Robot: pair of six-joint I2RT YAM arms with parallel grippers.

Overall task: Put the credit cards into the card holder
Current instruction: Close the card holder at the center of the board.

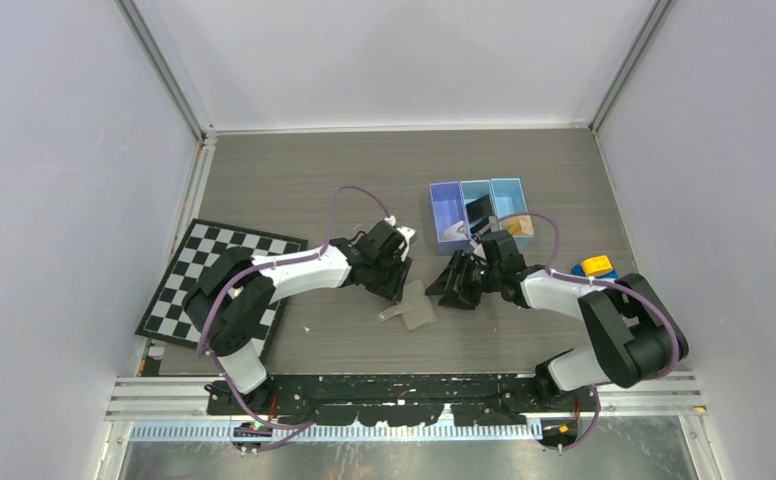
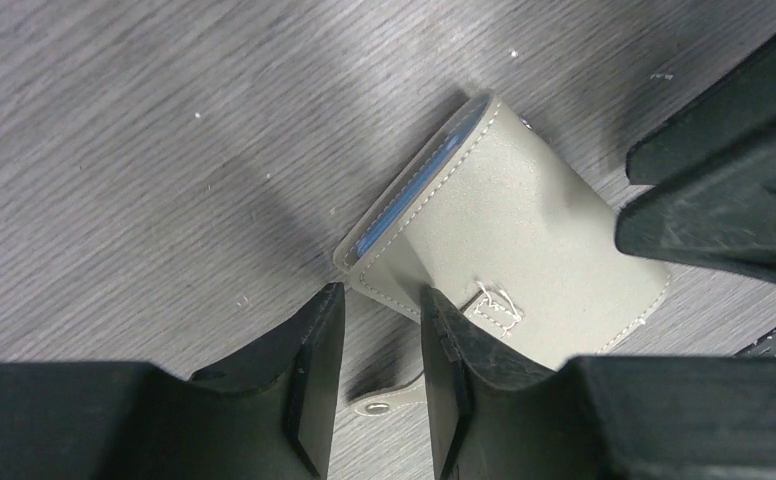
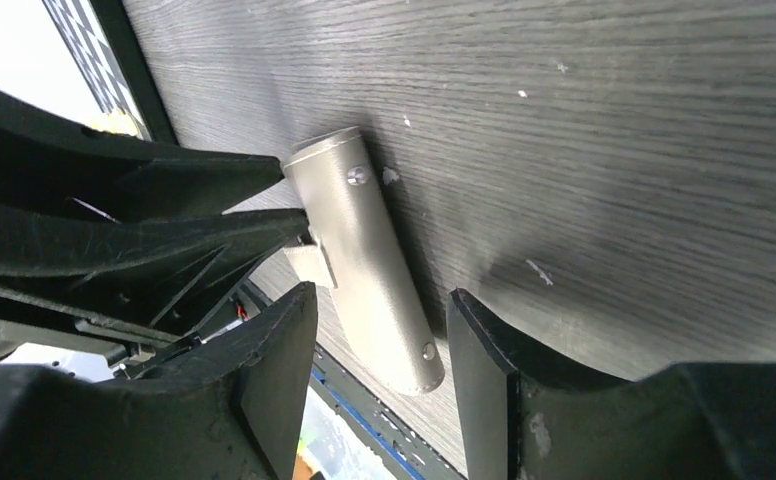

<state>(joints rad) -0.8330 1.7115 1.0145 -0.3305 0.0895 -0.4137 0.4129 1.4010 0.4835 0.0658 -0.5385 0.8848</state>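
We see a flat grey-taupe card holder (image 2: pixel 524 230), pale-stitched and blue-lined, lying folded on the grey wood-grain bench (image 2: pixel 144 150). Its snap tab (image 2: pixel 384 402) sits between the narrowly parted black jaws of the left pincer (image 2: pixel 381 300). The right pincer (image 3: pixel 382 295), released, gapes toward the holder's rounded fold. Both arms reach low toward the bench's middle.

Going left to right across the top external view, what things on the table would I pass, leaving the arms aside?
Checkerboard → card holder → blue tray → yellow-and-blue block.
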